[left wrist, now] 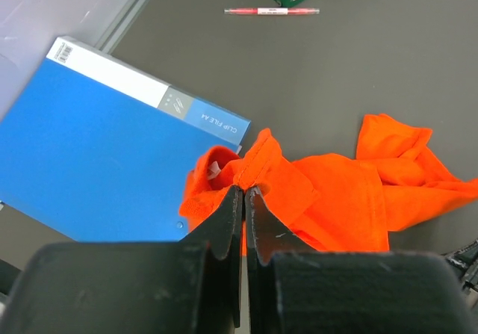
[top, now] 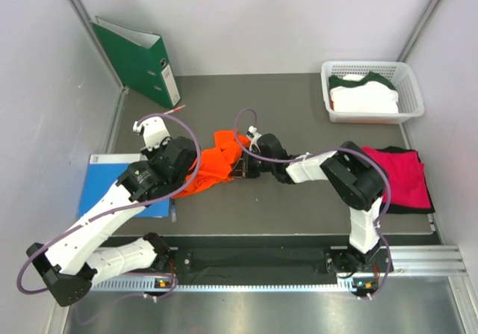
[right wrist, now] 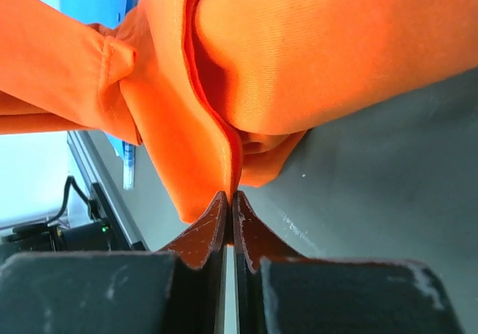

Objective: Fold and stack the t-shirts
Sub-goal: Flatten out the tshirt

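A: Where is the orange t-shirt [top: 216,166]?
B: At the centre of the overhead view, crumpled on the table [top: 299,125].
A: And the grippers?
B: Left gripper [left wrist: 244,192]: jaws pinched together on a hemmed edge. Right gripper [right wrist: 230,196]: jaws likewise closed, clamping a fold of the same shirt.

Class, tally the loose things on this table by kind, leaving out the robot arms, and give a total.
T-shirts: 5 - orange shirt, pink shirt, black shirt, white shirt, green shirt
Files: 2 - blue folder, green binder
Baskets: 1 - white basket
Pens: 2 - red pen, clear pen
Total: 10
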`<state>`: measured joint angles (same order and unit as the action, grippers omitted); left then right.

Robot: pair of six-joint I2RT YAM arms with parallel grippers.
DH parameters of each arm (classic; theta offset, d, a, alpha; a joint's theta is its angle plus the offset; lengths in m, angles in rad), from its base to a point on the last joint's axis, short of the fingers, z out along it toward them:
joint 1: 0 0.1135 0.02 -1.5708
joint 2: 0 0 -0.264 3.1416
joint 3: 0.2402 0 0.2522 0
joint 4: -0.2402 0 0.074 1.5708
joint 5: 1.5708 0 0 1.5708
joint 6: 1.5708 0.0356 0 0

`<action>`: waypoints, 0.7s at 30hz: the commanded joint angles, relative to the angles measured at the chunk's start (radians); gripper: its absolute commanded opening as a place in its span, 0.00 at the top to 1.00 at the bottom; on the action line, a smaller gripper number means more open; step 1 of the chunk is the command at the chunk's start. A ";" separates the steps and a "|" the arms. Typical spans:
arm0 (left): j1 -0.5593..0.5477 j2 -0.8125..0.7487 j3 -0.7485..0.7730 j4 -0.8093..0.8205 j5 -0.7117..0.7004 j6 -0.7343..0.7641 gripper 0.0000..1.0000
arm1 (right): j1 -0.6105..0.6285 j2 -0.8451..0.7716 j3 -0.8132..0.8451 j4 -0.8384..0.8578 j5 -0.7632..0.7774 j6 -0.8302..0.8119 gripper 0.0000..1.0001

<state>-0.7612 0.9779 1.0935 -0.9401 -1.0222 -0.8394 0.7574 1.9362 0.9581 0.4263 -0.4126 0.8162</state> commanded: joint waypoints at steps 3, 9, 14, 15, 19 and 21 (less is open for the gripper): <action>0.008 -0.033 -0.006 0.009 -0.047 0.005 1.00 | -0.013 -0.198 -0.010 0.005 0.109 -0.044 1.00; 0.010 -0.057 0.006 0.011 -0.085 0.029 1.00 | -0.078 -0.546 0.074 -0.291 0.441 -0.280 1.00; 0.010 -0.116 0.011 0.093 -0.092 0.136 0.98 | -0.098 -0.776 0.189 -0.484 0.704 -0.472 1.00; 0.010 -0.126 0.008 0.140 -0.084 0.157 0.98 | -0.113 -0.793 0.224 -0.503 0.713 -0.485 1.00; 0.010 -0.146 -0.001 0.179 -0.053 0.181 0.97 | -0.130 -0.865 0.274 -0.567 0.739 -0.517 1.00; 0.010 -0.142 -0.010 0.153 -0.053 0.160 0.96 | -0.133 -0.896 0.271 -0.570 0.741 -0.520 1.00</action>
<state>-0.7551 0.8391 1.0897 -0.8314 -1.0668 -0.7044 0.6373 1.0706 1.2076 -0.0456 0.2481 0.3668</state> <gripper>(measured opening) 0.034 0.011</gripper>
